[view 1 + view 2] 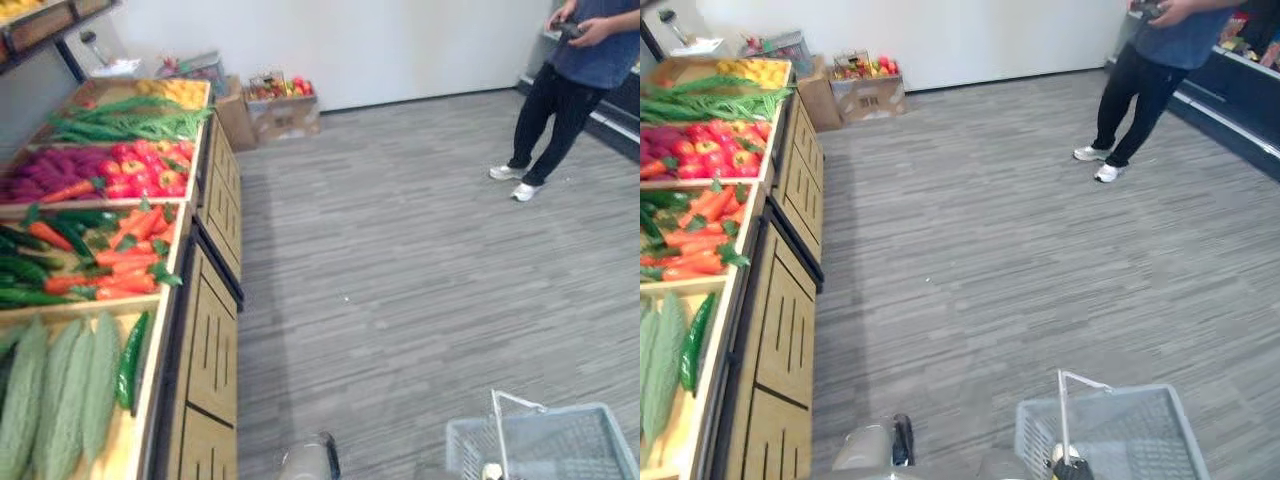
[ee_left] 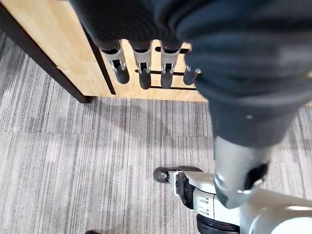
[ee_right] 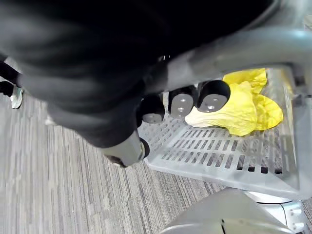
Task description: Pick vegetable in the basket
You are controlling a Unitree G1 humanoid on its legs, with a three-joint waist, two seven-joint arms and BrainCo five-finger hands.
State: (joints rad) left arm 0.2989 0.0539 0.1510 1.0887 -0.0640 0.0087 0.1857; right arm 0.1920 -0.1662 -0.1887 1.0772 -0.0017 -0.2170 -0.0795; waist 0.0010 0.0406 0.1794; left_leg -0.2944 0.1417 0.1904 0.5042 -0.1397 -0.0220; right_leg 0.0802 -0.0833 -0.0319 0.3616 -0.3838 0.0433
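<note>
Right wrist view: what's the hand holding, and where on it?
The right hand is curled round the handle of the grey basket. The left hand holds nothing, fingers straight.

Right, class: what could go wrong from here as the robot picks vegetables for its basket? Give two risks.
1. The left hand hangs open, low beside the wooden cabinet. Lifting toward the carrots, it might catch the rim of their tray.
2. The right hand has its fingers curled round the handle of the basket. A quick turn could swing the basket and shift the yellow vegetable inside.
</note>
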